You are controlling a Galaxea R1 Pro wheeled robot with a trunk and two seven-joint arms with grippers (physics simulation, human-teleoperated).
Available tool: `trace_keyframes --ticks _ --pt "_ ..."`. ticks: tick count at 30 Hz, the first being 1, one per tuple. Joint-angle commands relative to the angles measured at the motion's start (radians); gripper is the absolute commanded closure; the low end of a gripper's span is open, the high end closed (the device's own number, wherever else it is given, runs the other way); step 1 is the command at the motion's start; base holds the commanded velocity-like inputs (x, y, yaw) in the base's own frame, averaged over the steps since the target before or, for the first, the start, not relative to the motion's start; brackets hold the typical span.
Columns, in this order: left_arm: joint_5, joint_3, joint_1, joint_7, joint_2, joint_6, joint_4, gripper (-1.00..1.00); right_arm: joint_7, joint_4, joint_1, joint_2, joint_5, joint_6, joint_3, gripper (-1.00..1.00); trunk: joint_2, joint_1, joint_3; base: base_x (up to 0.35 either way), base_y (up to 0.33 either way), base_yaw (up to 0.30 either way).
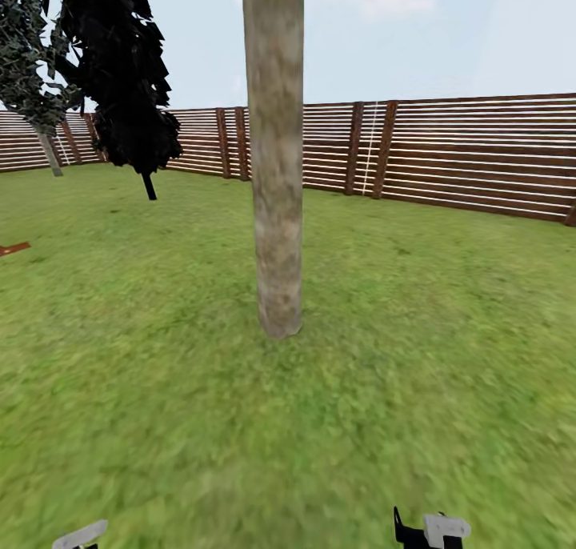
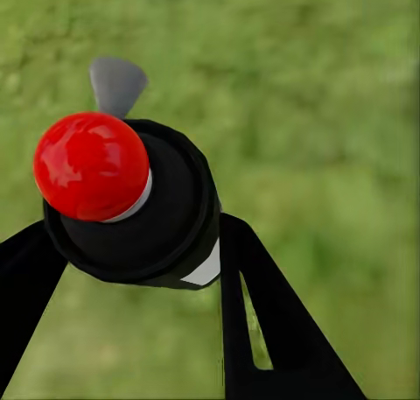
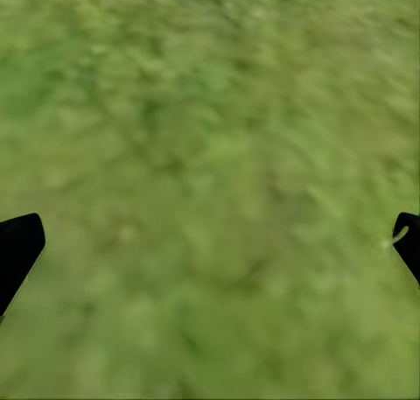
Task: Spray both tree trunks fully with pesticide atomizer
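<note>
Pesticide atomizer (image 2: 131, 203) clamped in left hand (image 2: 131, 269), fingers flanking dark body below red nozzle. Likely light, rigid, smooth plastic; body grip suits, slip risk. Right hand (image 3: 210, 242) spread wide, empty above grass. Tree trunk (image 1: 276, 173) straight ahead, mid-distance.

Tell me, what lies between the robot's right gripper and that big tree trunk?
Bare grass alone, seen from the head view, between the right gripper and the tree trunk.
</note>
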State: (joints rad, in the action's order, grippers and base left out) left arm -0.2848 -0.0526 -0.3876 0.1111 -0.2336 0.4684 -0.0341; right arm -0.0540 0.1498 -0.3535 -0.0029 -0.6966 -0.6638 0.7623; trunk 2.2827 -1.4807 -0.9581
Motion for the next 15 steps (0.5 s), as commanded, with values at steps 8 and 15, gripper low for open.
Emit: trace_keyframes --ticks 8,15 --pt "0.014 0.01 -0.002 -0.018 0.004 0.005 -0.016 1.0 -0.003 0.005 -0.001 -0.005 -0.01 -0.003 0.006 -1.0 0.0 0.0 -0.001 0.325 -0.099 0.0" --pt "0.4 0.126 -0.119 -0.456 -0.015 -0.148 -0.118 1.0 0.311 0.197 -0.029 -0.011 -0.217 0.101 -0.214 -1.0 0.0 0.0 -0.001 0.312 -0.138 0.0"
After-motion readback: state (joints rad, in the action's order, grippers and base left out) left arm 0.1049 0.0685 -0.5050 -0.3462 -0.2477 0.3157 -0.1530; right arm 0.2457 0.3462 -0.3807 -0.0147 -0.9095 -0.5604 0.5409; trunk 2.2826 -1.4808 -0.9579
